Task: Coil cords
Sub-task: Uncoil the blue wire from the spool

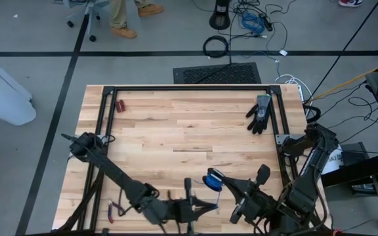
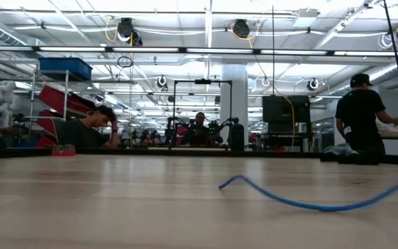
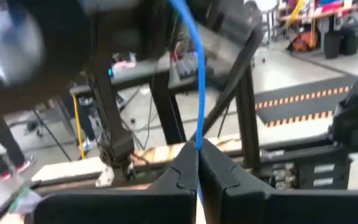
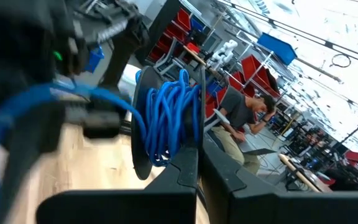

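Thin bright blue cord (image 1: 213,178) near the wooden table's (image 1: 176,131) front edge, coils wound on a black spool, the right gripper (image 4: 196,163) clamped on its rim, one strand rising from the left gripper (image 3: 197,154), pinched tight between its fingers.

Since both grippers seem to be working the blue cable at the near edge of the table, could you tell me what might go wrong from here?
1. The left gripper is shut on only a single strand of the blue cable; a pull could slip it free.
2. The right gripper pinches the rim of the cable's spool; loosening may let the spool drop.
3. A loose length of cable trails across the table and could snag.
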Action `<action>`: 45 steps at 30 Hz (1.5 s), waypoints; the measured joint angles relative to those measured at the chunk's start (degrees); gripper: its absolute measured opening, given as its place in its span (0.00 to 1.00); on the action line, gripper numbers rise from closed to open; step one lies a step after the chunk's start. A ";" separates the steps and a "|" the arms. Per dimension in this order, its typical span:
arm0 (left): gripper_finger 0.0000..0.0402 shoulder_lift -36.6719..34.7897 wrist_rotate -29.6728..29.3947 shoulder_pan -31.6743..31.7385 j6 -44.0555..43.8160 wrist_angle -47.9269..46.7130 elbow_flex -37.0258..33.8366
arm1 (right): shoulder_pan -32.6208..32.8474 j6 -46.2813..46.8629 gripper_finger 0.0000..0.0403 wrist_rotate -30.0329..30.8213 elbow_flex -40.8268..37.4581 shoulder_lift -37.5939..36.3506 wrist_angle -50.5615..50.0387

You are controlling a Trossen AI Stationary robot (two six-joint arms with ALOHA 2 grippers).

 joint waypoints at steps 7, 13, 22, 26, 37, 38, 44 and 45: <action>0.00 1.32 0.78 3.51 -6.88 -5.53 0.01 | 2.21 -7.84 0.00 -0.10 -0.02 0.00 9.28; 0.00 1.32 -0.77 4.01 -8.86 -9.34 0.00 | 3.74 -10.98 0.00 -0.10 -0.01 0.01 12.41; 0.00 -0.39 -19.84 1.86 -8.88 -18.47 0.00 | 6.24 -15.97 0.00 0.32 -0.02 0.02 15.95; 0.02 -1.72 -24.18 0.42 -9.16 -23.97 0.00 | 7.17 -16.32 0.00 0.80 -0.02 -0.06 16.17; 0.05 -4.51 -37.39 -4.50 -9.25 -34.83 0.00 | 8.63 -16.13 0.00 0.89 -0.02 -0.61 16.14; 0.05 -4.76 -39.69 -5.09 -9.25 -35.05 0.00 | 8.64 -16.14 0.00 0.87 -0.02 -0.61 16.12; 0.05 -7.06 -50.04 -9.30 -9.17 -34.88 0.00 | 8.60 -16.33 0.00 0.33 -0.02 -0.61 16.09; 0.05 -7.59 -50.02 -10.02 -9.19 -34.78 0.00 | 8.60 -16.31 0.00 0.28 -0.02 -0.61 16.06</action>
